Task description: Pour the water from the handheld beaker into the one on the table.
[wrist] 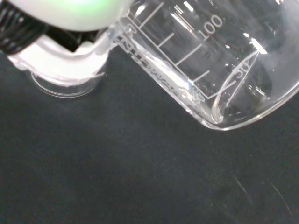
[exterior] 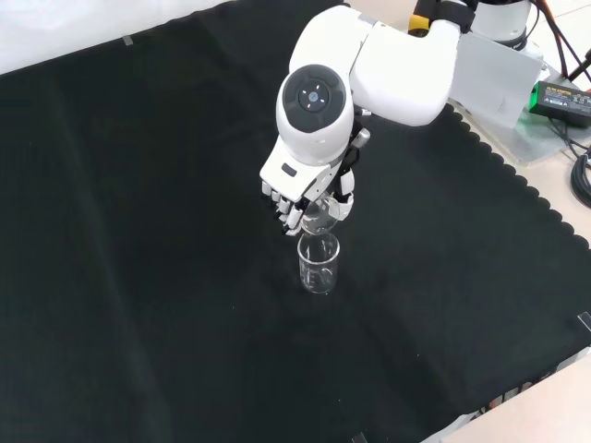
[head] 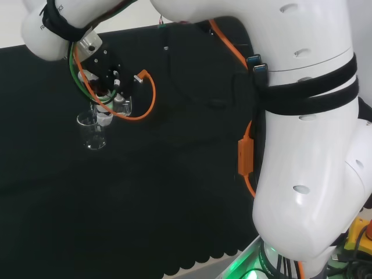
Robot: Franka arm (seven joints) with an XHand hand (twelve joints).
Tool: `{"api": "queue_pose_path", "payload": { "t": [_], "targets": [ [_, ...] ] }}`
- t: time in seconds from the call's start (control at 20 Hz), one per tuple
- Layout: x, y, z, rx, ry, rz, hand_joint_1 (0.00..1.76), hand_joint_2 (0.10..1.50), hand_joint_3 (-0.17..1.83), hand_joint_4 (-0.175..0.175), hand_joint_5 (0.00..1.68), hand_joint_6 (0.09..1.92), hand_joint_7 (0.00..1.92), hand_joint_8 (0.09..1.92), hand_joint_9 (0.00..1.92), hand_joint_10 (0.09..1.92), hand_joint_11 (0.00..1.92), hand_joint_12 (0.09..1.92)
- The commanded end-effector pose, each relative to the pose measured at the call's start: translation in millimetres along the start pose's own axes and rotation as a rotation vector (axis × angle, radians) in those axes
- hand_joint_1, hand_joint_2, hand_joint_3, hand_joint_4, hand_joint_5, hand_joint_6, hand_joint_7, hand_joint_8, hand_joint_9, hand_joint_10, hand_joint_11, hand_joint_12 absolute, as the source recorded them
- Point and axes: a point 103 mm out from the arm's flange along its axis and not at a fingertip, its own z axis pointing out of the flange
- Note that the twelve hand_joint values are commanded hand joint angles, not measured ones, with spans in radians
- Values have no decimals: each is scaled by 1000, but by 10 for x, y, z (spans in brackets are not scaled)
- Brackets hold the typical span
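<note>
Gripping a clear handheld beaker (wrist: 210, 60), the hand (exterior: 294, 205) had its fingers curled round the glass and stood over the middle of the bench (exterior: 138, 277), well clear of every edge. The held beaker was tilted, its mouth hidden behind the hand in the front view. Water inside was hard to make out. Just below stood the second beaker (exterior: 319, 263), upright on the black cloth; in the head view it showed plainly.
</note>
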Motion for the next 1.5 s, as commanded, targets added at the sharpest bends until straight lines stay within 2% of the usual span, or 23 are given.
{"api": "queue_pose_path", "payload": {
  "t": [0.05, 1.5],
  "targets": [
    [5, -9, -16, 12, -22, 6, 1148, 663, 550, 175, 1440, 310, 1760, 87, 1657, 87, 1288, 804],
    [68, 24, -131, 81, -91, 19, 1148, 664, 548, 175, 1439, 312, 1760, 87, 1658, 87, 1295, 797]
  ]
}}
